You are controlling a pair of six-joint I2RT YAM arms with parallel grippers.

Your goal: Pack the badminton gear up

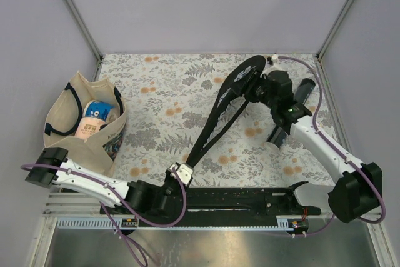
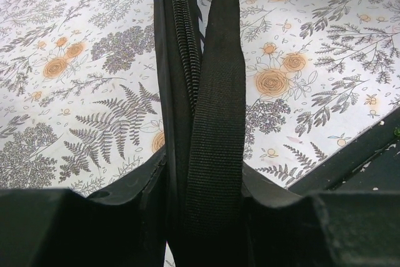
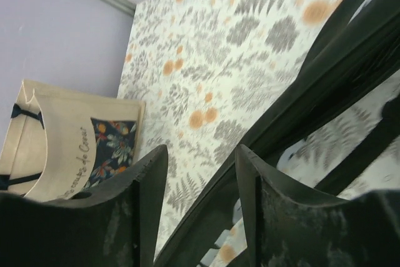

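Left gripper (image 2: 203, 176) tight on cover (image 2: 176, 60) strap (image 2: 219, 92); tote (image 3: 56, 136) script partly legible.

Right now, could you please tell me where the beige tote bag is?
In the top view, the beige tote bag stands at the table's left edge, just beyond the left arm's elbow, with the racquet cover off to its right.

Diffuse overhead light, even and bright; faint soft shadows edge the black cover (image 1: 215, 117) on the tablecloth (image 1: 175, 85). The top view is sharp throughout. Left wrist view: cover weave crisp, left fingers (image 2: 75, 229) blurred. Right wrist view: right fingers (image 3: 125, 217) dark, right side soft.
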